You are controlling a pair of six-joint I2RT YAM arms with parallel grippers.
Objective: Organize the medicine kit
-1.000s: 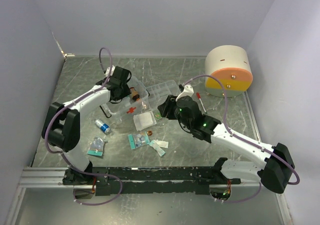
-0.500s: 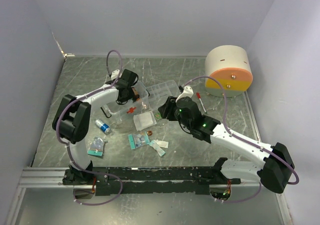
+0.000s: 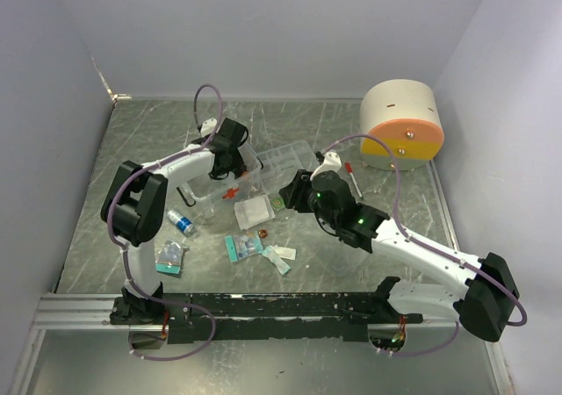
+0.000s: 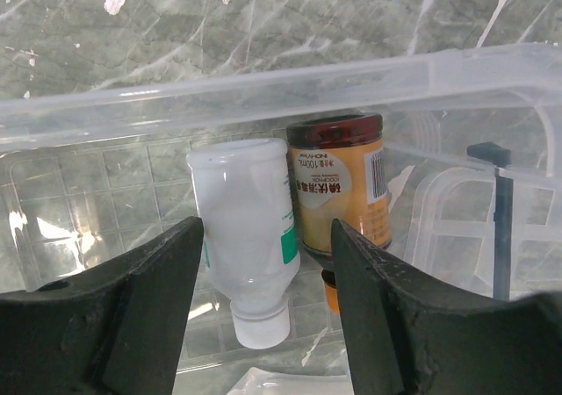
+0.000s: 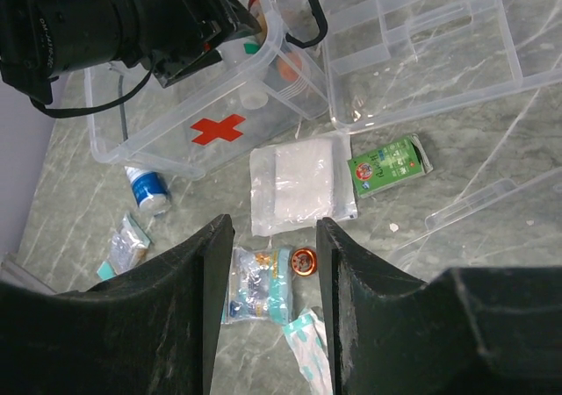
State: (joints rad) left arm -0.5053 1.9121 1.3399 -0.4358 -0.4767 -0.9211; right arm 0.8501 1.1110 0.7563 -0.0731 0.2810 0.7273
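The left gripper (image 4: 266, 237) has its 2 fingers (image 4: 167, 272) spread wide with nothing between them. It hangs inside the clear first-aid box (image 4: 263, 92), just past that box's rim. Straight beyond the fingertips, on the box floor, lies a white bottle (image 4: 246, 237) on its side, cap pointing toward the wrist camera. Touching it on its right is a brown bottle (image 4: 341, 189) with a yellow label and an orange lid.

The right gripper (image 5: 274, 224) is also parted and empty. It hovers above the table (image 3: 132, 149), off the box's near right side. Below it, just beside the box wall that bears the red cross (image 5: 215, 130), a white gauze packet (image 5: 303, 184) lies flat. A small green packet (image 5: 391, 165) sits against the gauze's edge, further from the box. A copper-coloured round tin (image 5: 305, 261) and a clear pouch with teal edging (image 5: 256, 294) lie near each other, further out from the box than the gauze. A blue-capped bottle (image 5: 147, 189) lies on its side by the box's near left corner, and a small bag (image 5: 127, 241) is just beyond it. A clear compartment tray (image 5: 421, 44) rests against the box's right side.
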